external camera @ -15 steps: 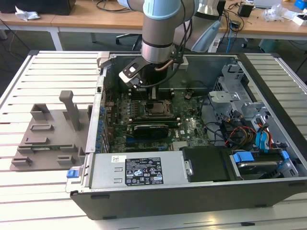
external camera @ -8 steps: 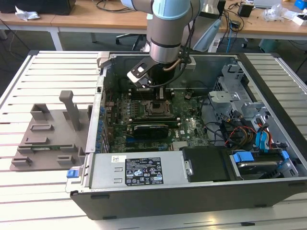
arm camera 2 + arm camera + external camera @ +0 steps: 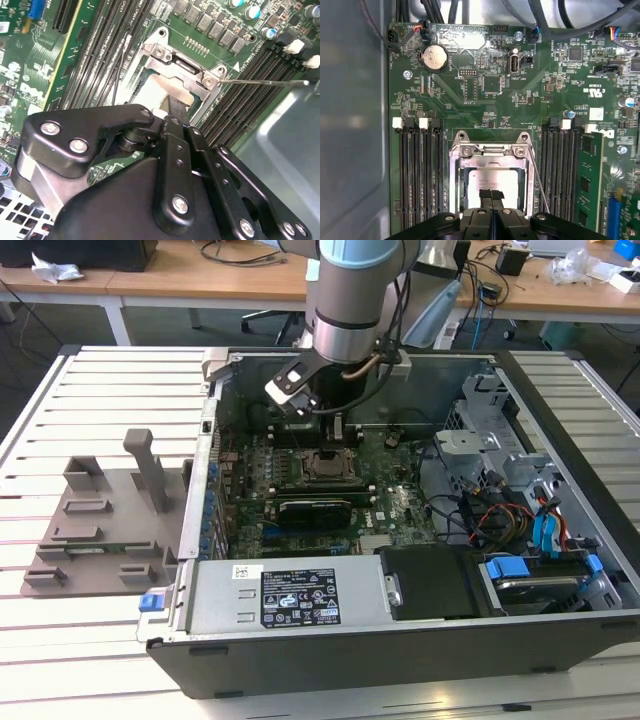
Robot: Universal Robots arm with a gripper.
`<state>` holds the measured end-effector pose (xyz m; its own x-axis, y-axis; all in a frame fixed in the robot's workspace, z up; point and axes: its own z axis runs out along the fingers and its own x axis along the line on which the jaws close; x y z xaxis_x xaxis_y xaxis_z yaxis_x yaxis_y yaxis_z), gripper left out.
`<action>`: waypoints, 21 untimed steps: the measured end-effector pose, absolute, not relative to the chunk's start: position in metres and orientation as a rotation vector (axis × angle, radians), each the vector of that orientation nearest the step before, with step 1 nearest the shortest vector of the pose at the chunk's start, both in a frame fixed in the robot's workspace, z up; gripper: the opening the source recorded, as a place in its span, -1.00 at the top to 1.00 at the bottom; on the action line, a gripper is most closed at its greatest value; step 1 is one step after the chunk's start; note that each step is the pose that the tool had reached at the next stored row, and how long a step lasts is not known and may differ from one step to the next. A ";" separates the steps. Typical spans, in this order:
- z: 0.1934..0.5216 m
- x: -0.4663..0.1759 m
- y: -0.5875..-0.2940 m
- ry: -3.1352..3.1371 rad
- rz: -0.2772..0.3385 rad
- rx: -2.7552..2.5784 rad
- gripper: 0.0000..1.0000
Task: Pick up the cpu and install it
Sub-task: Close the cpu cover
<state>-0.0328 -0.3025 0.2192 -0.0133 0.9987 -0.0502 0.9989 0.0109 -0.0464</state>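
The cpu, a silvery-grey square, lies flat inside the metal socket frame on the green motherboard; in the second wrist view the cpu appears as a pale patch under the frame. My gripper hangs right over the cpu's middle, its two black fingertips pressed together with nothing between them. I cannot tell whether the tips touch the chip's top. In the exterior view the gripper reaches down into the open computer case just above the socket.
Memory slots flank the socket on both sides, and a thin socket lever wire runs along one side. A long black card sits near the socket. A grey tray with upright pegs stands at the exterior view's left. Cables and drive cages crowd the case's right.
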 end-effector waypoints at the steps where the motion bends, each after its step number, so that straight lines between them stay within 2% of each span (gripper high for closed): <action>1: 0.220 -0.033 -0.303 2.231 -0.107 2.204 0.79; 21: 0.242 -0.033 -0.303 2.231 -0.108 2.204 0.79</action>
